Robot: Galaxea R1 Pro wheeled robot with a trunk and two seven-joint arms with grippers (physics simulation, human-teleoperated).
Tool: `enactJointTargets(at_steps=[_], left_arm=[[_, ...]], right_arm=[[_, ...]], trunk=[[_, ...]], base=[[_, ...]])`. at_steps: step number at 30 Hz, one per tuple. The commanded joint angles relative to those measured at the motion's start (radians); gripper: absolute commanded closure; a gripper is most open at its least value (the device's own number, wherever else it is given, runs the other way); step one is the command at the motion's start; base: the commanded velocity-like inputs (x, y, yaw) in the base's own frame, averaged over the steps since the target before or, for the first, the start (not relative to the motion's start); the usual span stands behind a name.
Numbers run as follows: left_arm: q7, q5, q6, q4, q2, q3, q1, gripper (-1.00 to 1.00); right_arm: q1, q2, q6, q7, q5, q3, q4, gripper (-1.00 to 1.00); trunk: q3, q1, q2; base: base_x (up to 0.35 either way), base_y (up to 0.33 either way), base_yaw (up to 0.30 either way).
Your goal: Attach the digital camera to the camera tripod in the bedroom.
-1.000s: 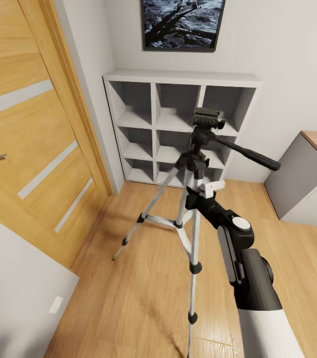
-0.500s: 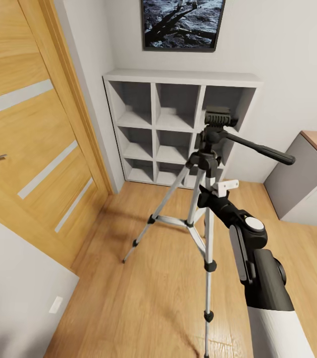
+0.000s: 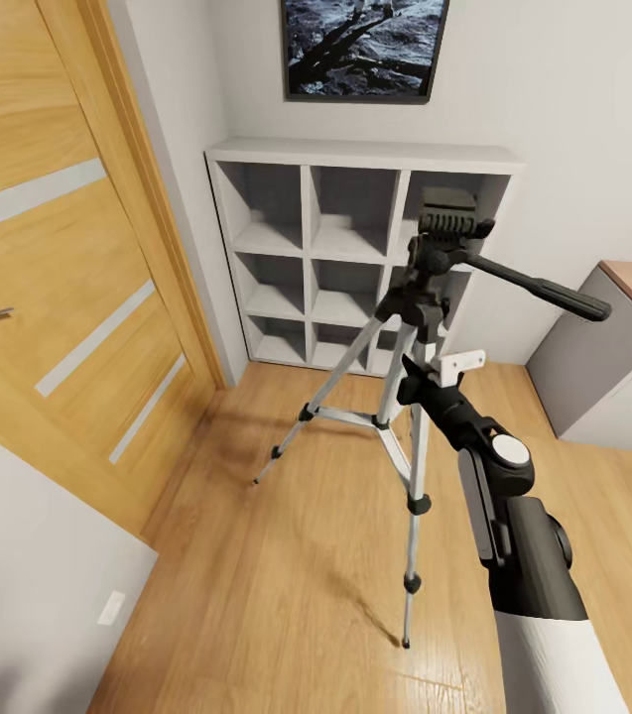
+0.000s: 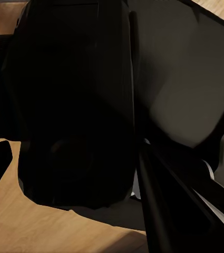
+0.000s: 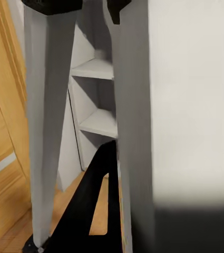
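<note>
**A:** Looking past the right arm, where does the tripod (image 3: 417, 327) stand?

**B:** On the floor (image 3: 286, 595) just in front of the shelf (image 3: 306, 198), toward the shelf's right-hand column. Its legs are spread. Its black head (image 3: 446, 220) rises in front of the shelf's top right cube, and the pan handle (image 3: 544, 290) points away from the shelf's right edge.

**A:** And the right tool (image 3: 442, 375)?

**B:** It is clamped narrow on the tripod, just under the black hub where the legs meet. One white finger (image 3: 462, 363) shows on the side away from the shelf's middle. The right wrist view looks down a silver leg (image 5: 48, 132) from very close, with the shelf behind it.

**A:** Why grip there?

**B:** My guess is that a hold near the hub controls the whole stand without folding a leg. It also leaves the head plate bare, and that is where the camera has to go.

**A:** Where is the camera?

**B:** I cannot place it relative to the shelf. The left wrist view has a dark bulk (image 4: 75, 105) right against the lens, with wood floor at the edges. That may be the camera in the left tool, but the shape is too dark to say.

**A:** So what is the left tool's state?

**B:** I cannot tell.

**A:** How far along is the task?

**B:** The mounting is not yet done, since the plate is bare. The next move probably calls for a steady stand and a clear approach from above the head.
</note>
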Motion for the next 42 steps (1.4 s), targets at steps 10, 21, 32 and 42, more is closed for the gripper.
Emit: enactJointTargets(at_steps=[10, 21, 32, 42], left_arm=[[-0.005, 0.008, 0.000, 0.000, 0.000, -0.008, -0.001, 1.00], [-0.005, 0.008, 0.000, 0.000, -0.002, -0.008, 0.000, 1.00], [-0.005, 0.008, 0.000, 0.000, -0.003, -0.008, 0.000, 1.00], [-0.005, 0.008, 0.000, 0.000, -0.003, -0.008, 0.000, 1.00]], right_arm=[[-0.001, -0.002, -0.013, 0.011, 0.005, 0.008, -0.001, 1.00], [-0.001, -0.013, -0.012, 0.012, 0.005, 0.006, -0.001, 1.00], [-0.001, -0.017, -0.006, 0.016, 0.005, 0.006, -0.001, 1.00], [-0.001, -0.031, 0.000, 0.016, 0.007, 0.003, -0.001, 1.00]], trunk=[[-0.002, 0.000, -0.002], [-0.002, 0.000, -0.002], [-0.002, 0.000, -0.002], [-0.002, 0.000, -0.002]], base=[[0.000, 0.000, 0.000], [0.000, -0.134, 0.000], [0.000, -0.275, 0.000], [0.000, -0.282, 0.000]])
